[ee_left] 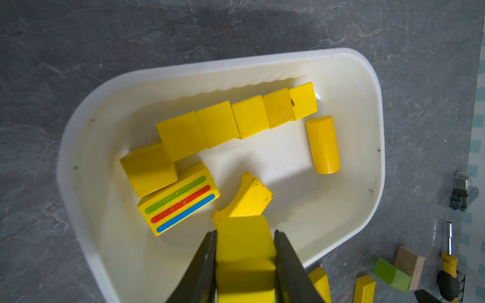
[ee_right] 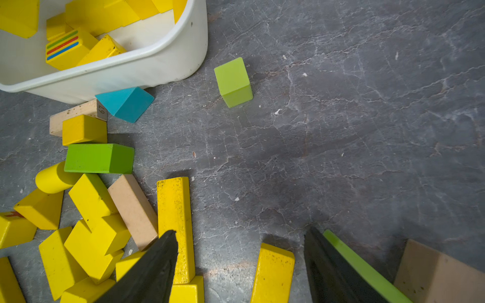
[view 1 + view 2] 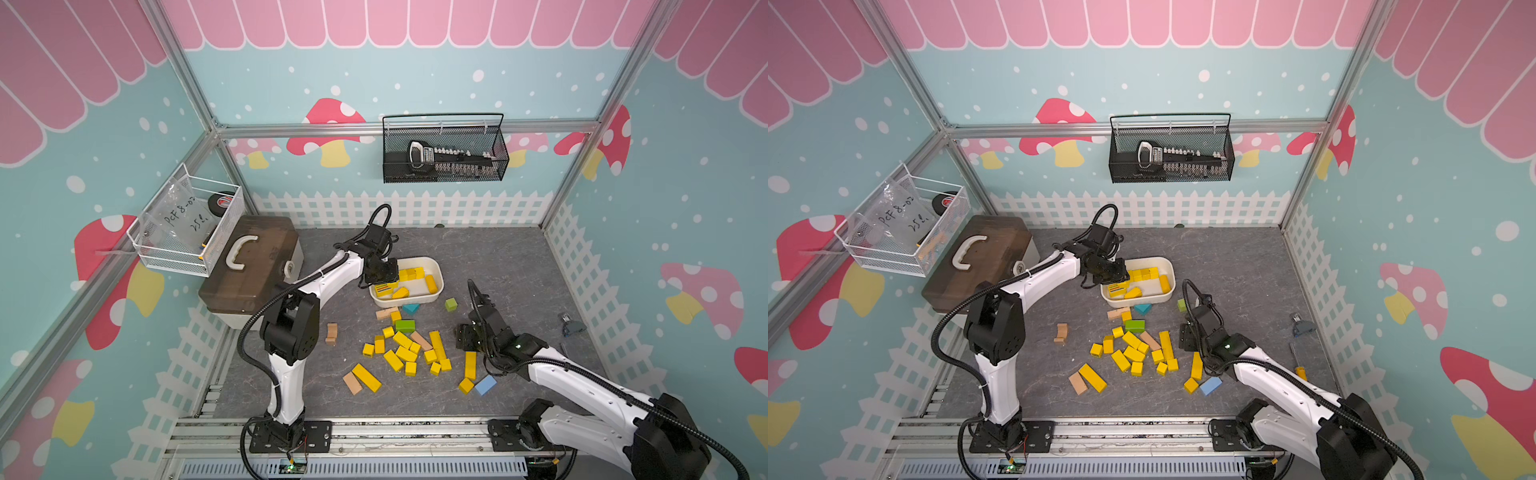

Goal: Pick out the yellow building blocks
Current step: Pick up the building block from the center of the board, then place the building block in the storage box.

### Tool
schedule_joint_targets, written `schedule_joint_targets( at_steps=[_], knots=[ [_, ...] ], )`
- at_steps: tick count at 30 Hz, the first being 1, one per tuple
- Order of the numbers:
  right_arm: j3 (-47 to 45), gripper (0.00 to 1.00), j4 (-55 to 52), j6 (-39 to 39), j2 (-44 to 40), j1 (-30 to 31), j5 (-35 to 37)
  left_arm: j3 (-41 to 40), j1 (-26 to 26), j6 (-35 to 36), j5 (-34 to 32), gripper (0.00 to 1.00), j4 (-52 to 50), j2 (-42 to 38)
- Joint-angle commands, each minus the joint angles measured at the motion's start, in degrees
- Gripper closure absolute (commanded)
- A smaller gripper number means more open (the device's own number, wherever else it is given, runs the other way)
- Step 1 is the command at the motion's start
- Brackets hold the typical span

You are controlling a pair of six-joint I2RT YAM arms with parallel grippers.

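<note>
Light was bright and even, falling from above; the yellow blocks (image 2: 173,225) threw short, soft shadows on the grey mat (image 2: 341,131). Both top views bowed the straight frame posts (image 3: 628,66) toward the edges. The white tub (image 1: 349,78) carried a small glint, its near rim perhaps slightly out of focus.

Mushroom-patterned teal walls (image 3: 415,79) with a white picket-fence border (image 3: 415,208) enclose a grey stone-look floor (image 3: 498,257).

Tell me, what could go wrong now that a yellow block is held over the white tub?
1. The left end effector is shut on a yellow block above the arch-shaped piece; dropped, it may bounce toward the tub rim.
2. The open right end effector hangs near a long yellow bar beside a tan block; it might grab both.
</note>
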Motion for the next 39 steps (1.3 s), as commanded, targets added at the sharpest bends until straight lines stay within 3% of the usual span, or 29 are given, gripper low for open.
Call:
schedule_joint_targets(
  at_steps=[1, 17, 29, 39],
  knots=[
    [-1.0, 0.24, 0.4, 0.7, -0.9, -0.4, -0.2, 2.8, 0.1, -1.3, 1.6, 0.68, -1.1, 1.9],
    [-1.4, 0.24, 0.5, 0.7, -1.4, -0.9, -0.6, 3.8, 0.2, -1.4, 1.3, 0.58, -1.1, 3.1],
    [-1.2, 0.24, 0.5, 0.7, -1.2, -1.1, -0.9, 2.5, 0.1, -1.4, 1.2, 0.57, -1.0, 0.2],
    [-0.4, 0.24, 0.2, 0.8, 1.0, -1.1, -1.4, -16.3, 0.2, -0.2, -0.9, 0.57, 8.0, -14.7]
  ],
)
